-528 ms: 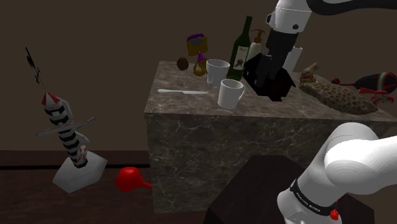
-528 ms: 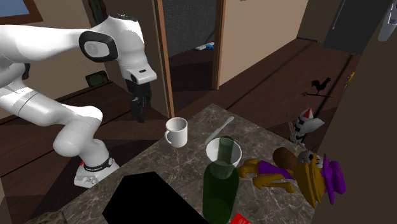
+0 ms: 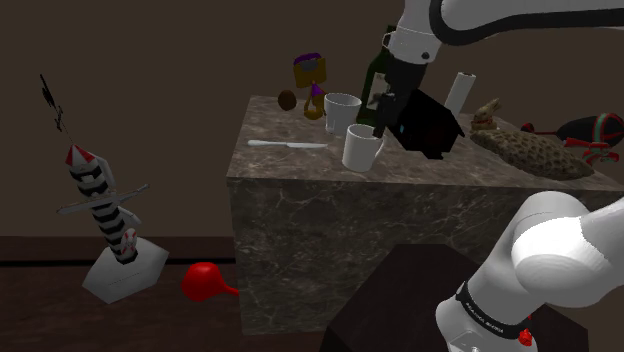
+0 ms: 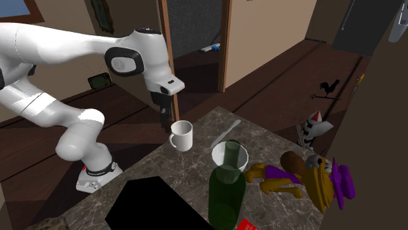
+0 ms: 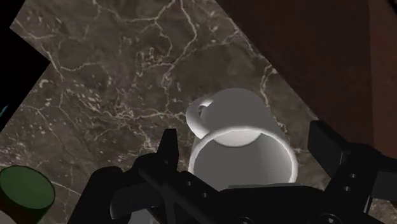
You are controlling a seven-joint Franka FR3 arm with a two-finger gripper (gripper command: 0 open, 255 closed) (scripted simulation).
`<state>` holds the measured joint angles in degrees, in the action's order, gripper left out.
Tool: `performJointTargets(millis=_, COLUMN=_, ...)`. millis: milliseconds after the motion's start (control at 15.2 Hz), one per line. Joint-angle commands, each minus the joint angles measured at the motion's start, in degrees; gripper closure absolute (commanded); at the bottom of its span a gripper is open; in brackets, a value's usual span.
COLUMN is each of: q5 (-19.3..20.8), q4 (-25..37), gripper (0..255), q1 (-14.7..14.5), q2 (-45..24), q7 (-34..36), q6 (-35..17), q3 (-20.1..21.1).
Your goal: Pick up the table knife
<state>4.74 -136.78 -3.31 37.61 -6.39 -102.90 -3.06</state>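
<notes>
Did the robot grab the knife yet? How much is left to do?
Not yet, nothing is finished. The table knife lies flat on the marble table, untouched. Right now the gripper hangs open over the white mug, holding nothing. Left to do: go over to the knife, come down, pinch it and lift it.

no readable text, no legible labels

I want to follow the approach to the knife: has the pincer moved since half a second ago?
Yes. In the second exterior view the pincer has shifted toward the view's right and now hangs just beside the white mug, which stayed in place.
</notes>
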Motion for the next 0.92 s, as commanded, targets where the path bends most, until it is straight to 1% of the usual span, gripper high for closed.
performJointTargets(millis=0, q5=0.1, q4=1.5, gripper=0, q1=-1.0, q2=-3.9, q7=-3.6, q6=-3.5, q3=-1.2)
performJointTargets(millis=396, q5=-1.7, q4=6.6, gripper=0, q1=-4.0, q2=-15.5, q7=-13.9, q6=-12.7, q3=-3.4)
performJointTargets(millis=660, q5=-4.5, q4=11.3, gripper=0, q1=-3.7, q2=-23.3, q7=-21.5, q6=-17.3, q3=-2.1)
performJointTargets(millis=858, q5=-6.5, q4=15.4, gripper=0, q1=-4.1, q2=-29.0, q7=-26.8, q6=-19.9, q3=-1.4)
